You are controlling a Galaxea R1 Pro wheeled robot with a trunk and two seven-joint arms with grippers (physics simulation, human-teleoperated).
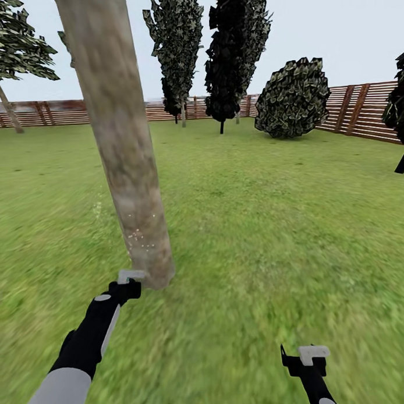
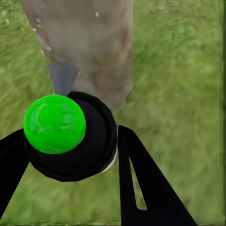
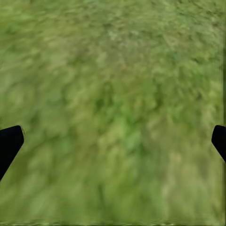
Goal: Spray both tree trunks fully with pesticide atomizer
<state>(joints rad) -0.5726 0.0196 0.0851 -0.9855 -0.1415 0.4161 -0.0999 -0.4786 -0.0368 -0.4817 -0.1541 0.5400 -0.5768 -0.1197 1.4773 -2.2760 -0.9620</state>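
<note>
Left claw [image 2: 70, 155] clamping atomizer [image 2: 55, 124] near trunk [image 1: 121, 141], right claw [image 3: 113, 141] spread

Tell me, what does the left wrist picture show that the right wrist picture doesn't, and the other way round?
Left wrist view: the left gripper shut on the pesticide atomizer, with its bright green cap and grey nozzle aimed at the pale tree trunk, which carries a few white specks. Right wrist view: the right gripper open, with one black fingertip at each side and nothing between. Both: blurred green lawn beneath.
</note>
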